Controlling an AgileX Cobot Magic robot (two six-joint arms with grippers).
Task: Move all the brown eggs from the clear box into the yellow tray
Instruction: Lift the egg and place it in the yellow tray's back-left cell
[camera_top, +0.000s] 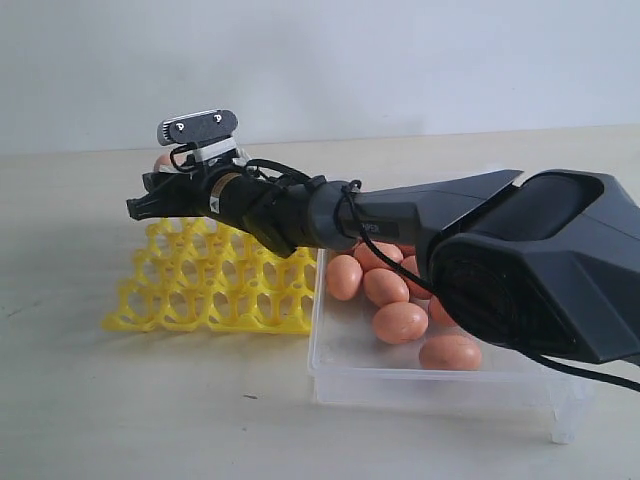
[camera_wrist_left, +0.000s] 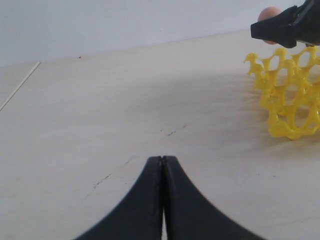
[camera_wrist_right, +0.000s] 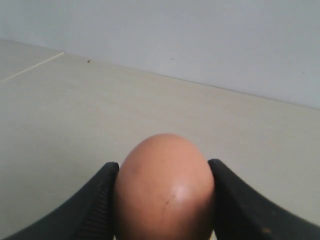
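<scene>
My right gripper (camera_wrist_right: 163, 169) is shut on a brown egg (camera_wrist_right: 165, 195), with one black finger pressed against each side of it. In the exterior view the right gripper (camera_top: 143, 204) hangs above the far left part of the yellow tray (camera_top: 215, 290), and the held egg (camera_top: 162, 160) peeks out above the fingers. The tray's cups that I can see hold nothing. Several brown eggs (camera_top: 400, 322) lie in the clear box (camera_top: 420, 385) to the tray's right. My left gripper (camera_wrist_left: 162, 160) is shut and empty, high over the bare table, with the tray (camera_wrist_left: 292, 95) off to one side.
The right arm's black body (camera_top: 540, 260) stretches across above the clear box and hides part of it. The beige tabletop (camera_top: 150, 410) runs in front of the tray and box, and a pale wall stands behind.
</scene>
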